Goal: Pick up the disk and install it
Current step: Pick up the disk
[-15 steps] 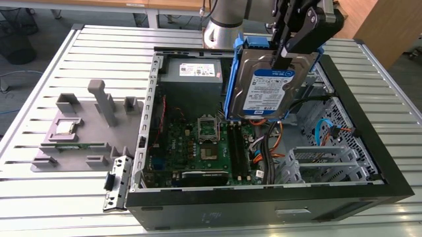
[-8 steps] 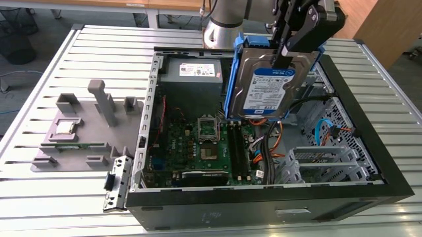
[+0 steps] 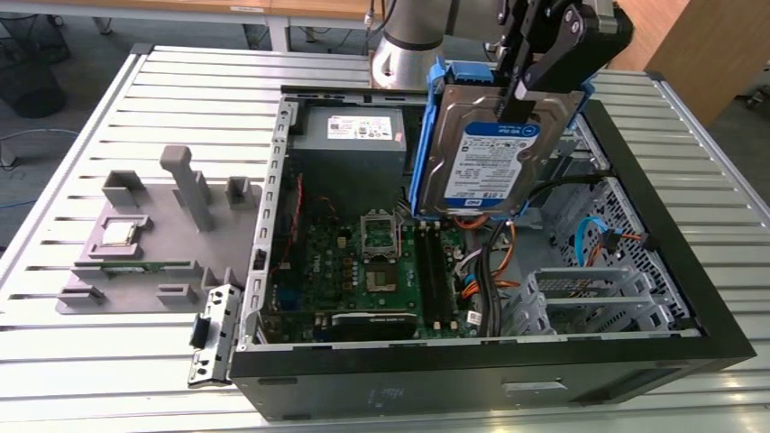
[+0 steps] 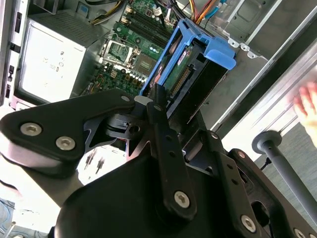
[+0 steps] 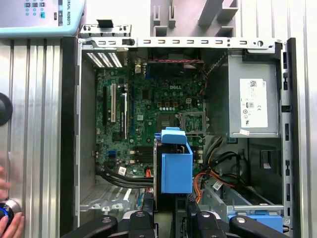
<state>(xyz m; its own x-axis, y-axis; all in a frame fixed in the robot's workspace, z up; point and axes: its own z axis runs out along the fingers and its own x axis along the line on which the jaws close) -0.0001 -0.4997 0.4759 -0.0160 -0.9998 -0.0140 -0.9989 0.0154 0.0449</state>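
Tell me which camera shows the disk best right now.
The exterior view: the disk hangs in the claw above the open case, label facing the camera. The second wrist view shows its circuit-board side and blue frame; the first wrist view shows it edge-on.

1. In the exterior view, the upper edge of the disk [image 3: 488,158] is covered by the gripper [image 3: 524,95].
2. In the second wrist view, a blurred hand [image 4: 308,105] is cropped.
3. In the first wrist view, the teach pendant [image 5: 39,17] is cropped.
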